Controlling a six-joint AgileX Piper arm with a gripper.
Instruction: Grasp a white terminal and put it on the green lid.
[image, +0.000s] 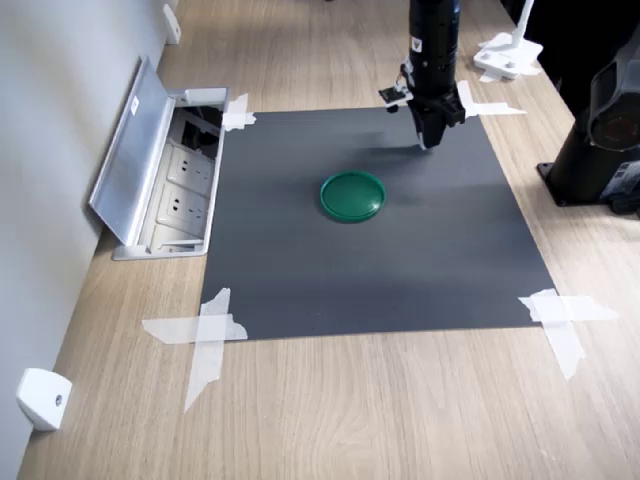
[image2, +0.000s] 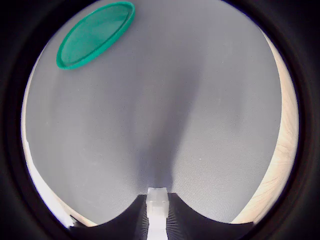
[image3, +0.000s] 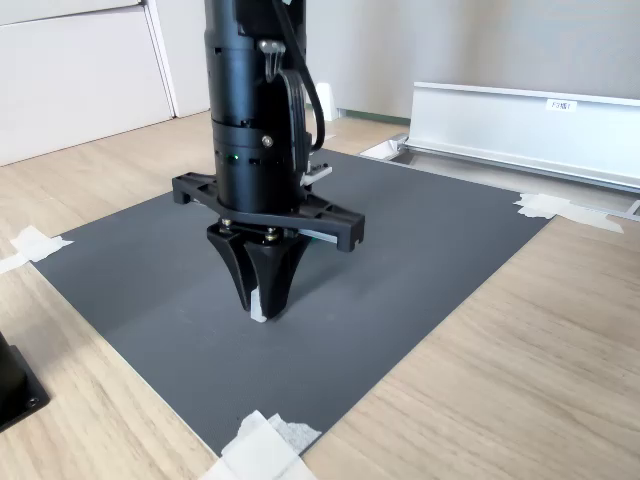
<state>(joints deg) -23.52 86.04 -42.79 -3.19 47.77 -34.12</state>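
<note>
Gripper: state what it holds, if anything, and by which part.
The gripper holds the white terminal, pinched by its two opposite sides between the fingertips, low over the dark mat. The green lid lies apart.

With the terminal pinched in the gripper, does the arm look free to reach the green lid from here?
Probably yes. The gripper, shut on the white terminal, stands on the dark mat, and only bare mat lies between it and the green lid.

The flat round dark-green plastic lid (image: 352, 195) sits about mid-way on the dark grey mat (image: 300, 290), which lies taped on the wooden surface (image: 380, 410). In the first exterior view, the open metal socket box (image: 165, 180) is just left of the mat, and the arm's hand (image: 427, 145) is behind-right of the lid, tips down at the mat, pinching the tiny white plastic terminal (image2: 157, 201).
</note>
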